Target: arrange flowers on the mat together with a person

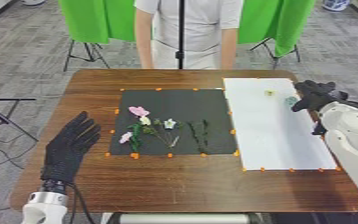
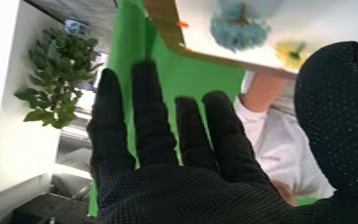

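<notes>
- Fingers straight, slightly spread, empty: right hand (image 2: pixel 189 195), left hand (image 1: pixel 69 145).
- Blue flower (image 1: pixel 291 101), yellow flower (image 1: pixel 270 93) on white mat (image 1: pixel 282 145); pink flower (image 1: pixel 138 111) on black mat (image 1: pixel 171 97).
- Step: likely choosing next flower.
- Next: probably pinch blue one, carry across.

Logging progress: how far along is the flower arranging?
Partway, it seems. Done: pink flowers, a white flower and green stems lie on the dark mat. In hand: nothing; the right hand is open near the blue flower, the left hand open too. Likely left: blue flower and yellow flower, on the white sheet.
</notes>
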`<state>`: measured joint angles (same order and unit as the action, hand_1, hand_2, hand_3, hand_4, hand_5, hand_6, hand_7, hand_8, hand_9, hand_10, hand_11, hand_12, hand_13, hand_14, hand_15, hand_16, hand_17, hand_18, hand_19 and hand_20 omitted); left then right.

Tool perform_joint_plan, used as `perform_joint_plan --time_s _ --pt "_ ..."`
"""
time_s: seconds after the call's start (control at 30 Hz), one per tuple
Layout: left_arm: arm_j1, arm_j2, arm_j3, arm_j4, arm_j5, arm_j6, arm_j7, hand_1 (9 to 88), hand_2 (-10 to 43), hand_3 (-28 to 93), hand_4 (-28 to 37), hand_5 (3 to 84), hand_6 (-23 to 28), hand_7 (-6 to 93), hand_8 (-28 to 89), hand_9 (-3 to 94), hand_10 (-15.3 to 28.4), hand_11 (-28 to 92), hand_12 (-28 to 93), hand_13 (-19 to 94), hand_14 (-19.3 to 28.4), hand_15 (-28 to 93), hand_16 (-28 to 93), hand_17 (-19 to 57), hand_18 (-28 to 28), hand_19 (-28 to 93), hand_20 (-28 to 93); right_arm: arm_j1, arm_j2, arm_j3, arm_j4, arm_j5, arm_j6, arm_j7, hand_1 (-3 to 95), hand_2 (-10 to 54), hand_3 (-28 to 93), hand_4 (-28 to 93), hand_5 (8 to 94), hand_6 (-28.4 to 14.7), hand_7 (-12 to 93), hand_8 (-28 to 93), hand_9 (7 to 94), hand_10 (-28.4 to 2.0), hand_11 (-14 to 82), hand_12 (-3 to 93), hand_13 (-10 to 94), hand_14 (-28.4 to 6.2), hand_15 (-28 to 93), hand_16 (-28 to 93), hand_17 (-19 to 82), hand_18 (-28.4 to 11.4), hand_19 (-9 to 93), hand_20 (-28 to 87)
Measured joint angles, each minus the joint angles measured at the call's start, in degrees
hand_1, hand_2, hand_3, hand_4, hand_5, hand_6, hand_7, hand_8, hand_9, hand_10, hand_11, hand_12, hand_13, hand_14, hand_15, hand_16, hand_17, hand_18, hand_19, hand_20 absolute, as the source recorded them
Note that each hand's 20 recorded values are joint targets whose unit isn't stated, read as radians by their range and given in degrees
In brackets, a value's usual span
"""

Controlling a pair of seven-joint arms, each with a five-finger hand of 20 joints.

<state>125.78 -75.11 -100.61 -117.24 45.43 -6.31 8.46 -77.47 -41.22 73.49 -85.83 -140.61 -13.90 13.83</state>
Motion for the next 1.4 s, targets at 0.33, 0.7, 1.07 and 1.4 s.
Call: perform_joint_plan --time_s 0.33,0.7,1.07,1.4 --pt "-0.6 0.43 0.29 0.21 0.06 -0.22 -0.21 25.8 3.1 72 -25.8 33.9 3.3 19.7 -10 29.0 12.5 22 17 25 14.5 28 1 -8.6 22.3 45 10 5.2 -2.9 -3.6 6.9 -1.5 2.2 -0.8 30.2 -9.5 85 -28 38.3 -1.4 34 -17 49.9 -10.2 35.7 22.4 55 -8.9 69 14 18 -19.0 64 33" --pt "-1.4 -0.36 -0.01 0.45 0.64 -1.23 -1.17 25.8 3.2 72 -25.7 34.0 3.2 19.9 -10 29.1 12.5 22 17 25 14.5 28 1 -8.6 22.3 45 11 5.9 -4.0 -4.9 10.4 -2.2 7.0 -2.4 44.5 -7.1 75 -28 59.7 2.9 46 -6 79.3 -6.5 26.7 34.8 74 -6.0 65 21 27 -17.2 70 35" --pt "-1.6 -0.66 -0.07 0.60 0.80 -1.57 -1.44 25.7 3.2 72 -25.8 34.1 3.3 19.9 -10 29.2 12.4 22 17 25 14.5 28 1 -8.6 22.3 45 10 4.9 -4.0 -7.7 10.2 1.1 18.8 -6.3 49.2 -7.5 77 -28 72.5 3.1 44 -3 87.9 -6.5 29.9 33.5 80 -4.7 64 23 31 -16.5 75 37" --pt "-1.6 -0.68 0.14 0.64 0.81 -1.59 -1.48 25.8 3.2 72 -25.7 34.1 3.3 19.9 -10 29.0 12.5 22 17 25 14.6 28 1 -8.6 22.2 45 10 10.3 -6.0 -17.7 3.8 7.0 24.4 -18.3 49.3 -7.2 76 -28 72.3 3.6 43 -4 86.6 -6.0 25.8 35.6 78 -4.2 64 23 30 -16.1 74 37"
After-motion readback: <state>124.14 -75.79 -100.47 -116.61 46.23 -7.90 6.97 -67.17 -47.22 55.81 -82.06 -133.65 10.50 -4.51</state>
